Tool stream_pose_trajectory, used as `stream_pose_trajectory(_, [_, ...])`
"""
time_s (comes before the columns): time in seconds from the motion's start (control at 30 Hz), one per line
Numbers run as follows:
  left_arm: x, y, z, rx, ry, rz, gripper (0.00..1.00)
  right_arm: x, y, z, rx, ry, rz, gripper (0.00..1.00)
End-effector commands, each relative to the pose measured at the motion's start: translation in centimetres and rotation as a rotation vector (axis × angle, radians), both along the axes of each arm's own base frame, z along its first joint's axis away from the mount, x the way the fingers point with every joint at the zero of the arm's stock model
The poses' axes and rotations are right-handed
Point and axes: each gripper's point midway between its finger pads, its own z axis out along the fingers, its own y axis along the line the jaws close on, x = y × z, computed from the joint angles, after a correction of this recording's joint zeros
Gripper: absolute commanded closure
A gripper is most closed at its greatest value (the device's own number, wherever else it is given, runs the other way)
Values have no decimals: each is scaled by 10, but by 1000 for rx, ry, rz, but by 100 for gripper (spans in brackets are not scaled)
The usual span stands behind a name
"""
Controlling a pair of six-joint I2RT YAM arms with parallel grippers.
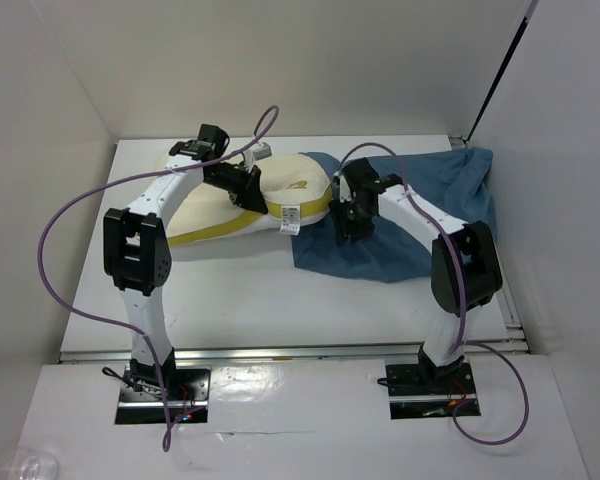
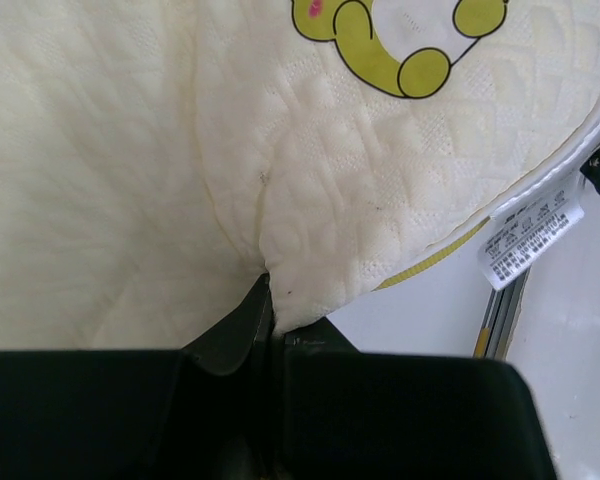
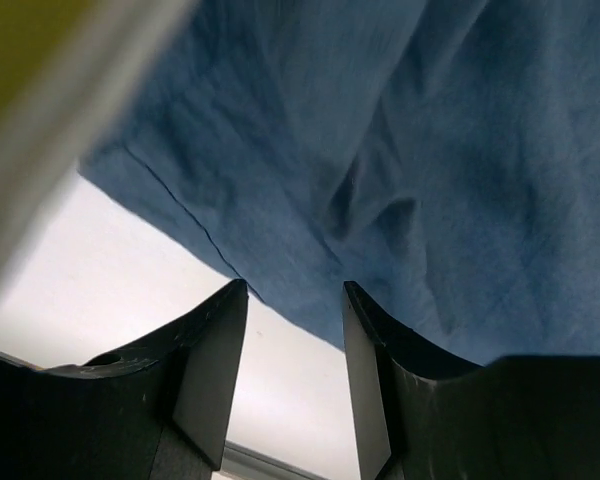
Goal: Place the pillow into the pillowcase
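The cream-yellow pillow (image 1: 280,195) lies at the back of the table, its right end touching the dusty-blue pillowcase (image 1: 420,215). My left gripper (image 1: 248,190) is shut on a pinch of the pillow's fabric (image 2: 310,200); its emblem (image 2: 380,45) and white tag (image 2: 535,232) show nearby. My right gripper (image 1: 348,228) is open over the pillowcase's near left edge. In the right wrist view the blue cloth (image 3: 400,150) fills the upper and right part of the frame, its hem just beyond the fingertips (image 3: 225,330), nothing between the jaws.
White walls enclose the table on three sides. A metal rail (image 1: 280,352) runs along the table's near edge. Purple cables (image 1: 70,215) loop off both arms. Bare table (image 1: 240,290) lies in front of the pillow.
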Motion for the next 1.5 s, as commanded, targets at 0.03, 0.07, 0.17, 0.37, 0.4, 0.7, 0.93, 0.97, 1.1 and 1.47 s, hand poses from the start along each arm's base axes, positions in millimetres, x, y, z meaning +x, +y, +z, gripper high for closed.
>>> stream_pose_trajectory(0.03, [1, -2, 42, -40, -81, 8, 100, 35, 29, 32, 131, -71, -86, 50])
stream_pose_trajectory(0.07, [1, -2, 42, -40, -81, 8, 100, 41, 30, 31, 129, -79, -102, 50])
stream_pose_trajectory(0.17, [1, -2, 45, -41, -83, 8, 100, 53, 43, 31, 176, -79, -101, 50])
stream_pose_trajectory(0.37, [4, -2, 43, -39, -74, 8, 100, 67, 59, 15, 147, -91, -88, 50])
stream_pose_trajectory(0.4, [4, -2, 43, -39, -74, 8, 100, 72, 52, 13, 110, -112, -110, 50])
stream_pose_trajectory(0.7, [1, -2, 36, -40, -49, -1, 100, 87, 27, -10, -61, -172, -167, 50])
stream_pose_trajectory(0.93, [-2, -2, 33, -33, -29, -5, 100, 89, 18, 12, -81, -249, -153, 50])
stream_pose_trajectory(0.97, [1, -2, 31, -32, -36, -11, 100, 88, 16, 14, -91, -257, -148, 50])
stream_pose_trajectory(1.1, [2, -2, 26, -30, -26, -11, 100, 83, 13, 10, -90, -260, -149, 48])
stream_pose_trajectory(1.47, [0, -2, 24, -27, -7, -11, 100, 110, 40, -35, -74, -228, -162, 47])
